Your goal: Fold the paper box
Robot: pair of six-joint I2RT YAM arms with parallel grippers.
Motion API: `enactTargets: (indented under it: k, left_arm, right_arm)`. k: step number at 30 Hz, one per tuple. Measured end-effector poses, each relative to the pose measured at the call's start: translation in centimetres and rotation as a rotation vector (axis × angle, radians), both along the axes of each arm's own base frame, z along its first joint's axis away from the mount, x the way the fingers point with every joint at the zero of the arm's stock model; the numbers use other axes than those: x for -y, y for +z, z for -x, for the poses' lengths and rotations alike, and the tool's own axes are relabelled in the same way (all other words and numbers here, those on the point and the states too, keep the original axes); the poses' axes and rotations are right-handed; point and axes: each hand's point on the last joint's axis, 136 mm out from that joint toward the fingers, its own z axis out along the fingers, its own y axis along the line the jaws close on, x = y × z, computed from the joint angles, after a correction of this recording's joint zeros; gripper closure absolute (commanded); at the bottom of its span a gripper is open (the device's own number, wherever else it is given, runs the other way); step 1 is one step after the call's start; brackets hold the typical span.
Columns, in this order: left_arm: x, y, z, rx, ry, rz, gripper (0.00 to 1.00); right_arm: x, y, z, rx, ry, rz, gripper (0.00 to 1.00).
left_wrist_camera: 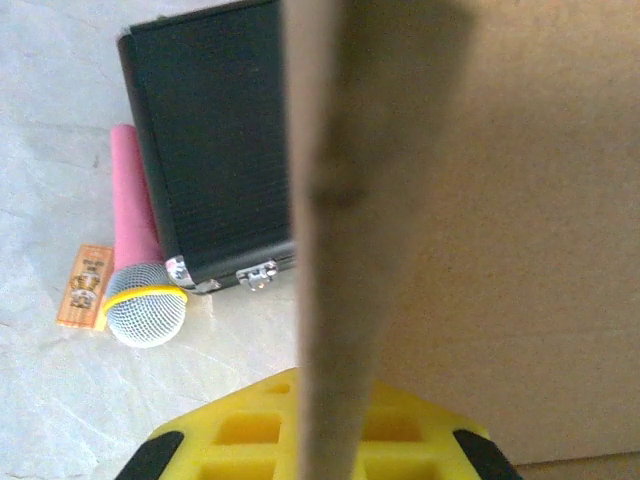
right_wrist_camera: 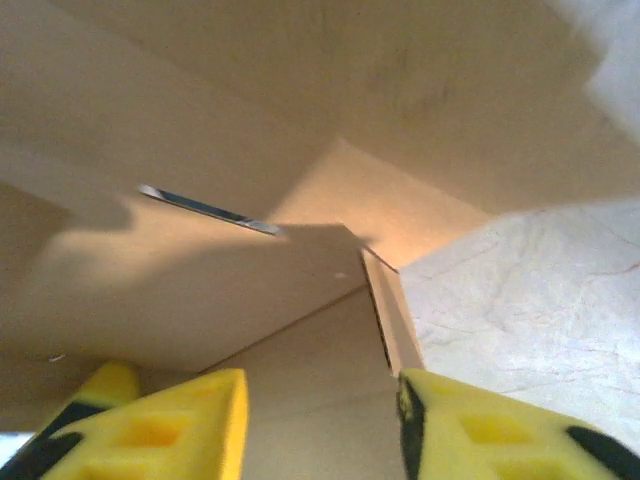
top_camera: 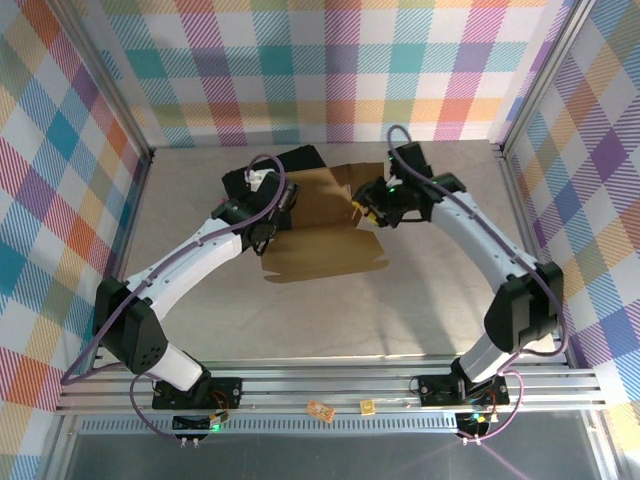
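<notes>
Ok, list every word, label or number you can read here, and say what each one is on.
Print on the orange ticket beside the pink microphone: too blurred to read.
Marks on the small orange tags on the front rail: too small to read.
The paper box and black case: no lettering visible.
Nothing here is legible.

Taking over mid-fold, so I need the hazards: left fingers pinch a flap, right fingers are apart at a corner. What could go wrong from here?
1. The right fingers stand open beside a raised wall of the box; unheld, it may spring flat.
2. The left fingers alone grip a flap; a pull could drag or crease the box.
3. The black case and microphone lie close by; a swinging flap might knock them.
</notes>
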Motion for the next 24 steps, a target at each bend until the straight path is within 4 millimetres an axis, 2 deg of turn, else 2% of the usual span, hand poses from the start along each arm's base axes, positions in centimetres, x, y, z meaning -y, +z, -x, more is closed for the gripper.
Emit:
enactTargets:
  k: [2, 5, 6, 8, 11, 15, 19, 21, 24]
  left_arm:
    - [-0.2, -0.3, -0.1, -0.021, -0.006, 0.026, 1.0]
    - [-0.7, -0.5, -0.2, -0.055, -0.011, 0.059, 1.0]
    - [-0.8, -0.5, -0.3, -0.063, -0.016, 0.074, 1.0]
    - [-0.9, -0.5, -0.3, -0.084, -0.027, 0.098, 1.0]
    - [-0.7, -0.5, -0.2, -0.112, -0.06, 0.122, 1.0]
    - [0.0, -0.3, 0.1, -0.136, -0.113, 0.142, 1.0]
    - [0.6, -0.4, 0.3, -0.155, -0.149, 0.158, 1.0]
    - [0.7, -0.6, 0.5, -0.171, -0.161, 0.163, 1.0]
    - [1.1, -0.9, 0.6, -0.189, -0.175, 0.171, 1.0]
  right_arm:
    - [2.4, 2.8, -0.5, 0.084, -0.004, -0.028, 0.44]
    - [6.3, 7.0, -0.9, 0.239, -0.021, -0.056, 0.45]
    - [7.6, 8.0, -1.0, 0.291, -0.027, -0.047, 0.47]
    - [9.1, 8.9, -0.6, 0.361, -0.011, -0.021, 0.48]
    - [8.5, 8.0, 0.1, 0.411, 0.091, -0.018, 0.44]
    - [7.4, 4.6, -0.1, 0.392, 0.229, 0.001, 0.42]
    - [7.2, 1.7, -0.7, 0.373, 0.318, 0.052, 0.42]
    - [6.9, 1.0, -1.0, 0.368, 0.353, 0.055, 0.43]
    - [6.5, 1.0, -1.3, 0.39, 0.394, 0.053, 0.48]
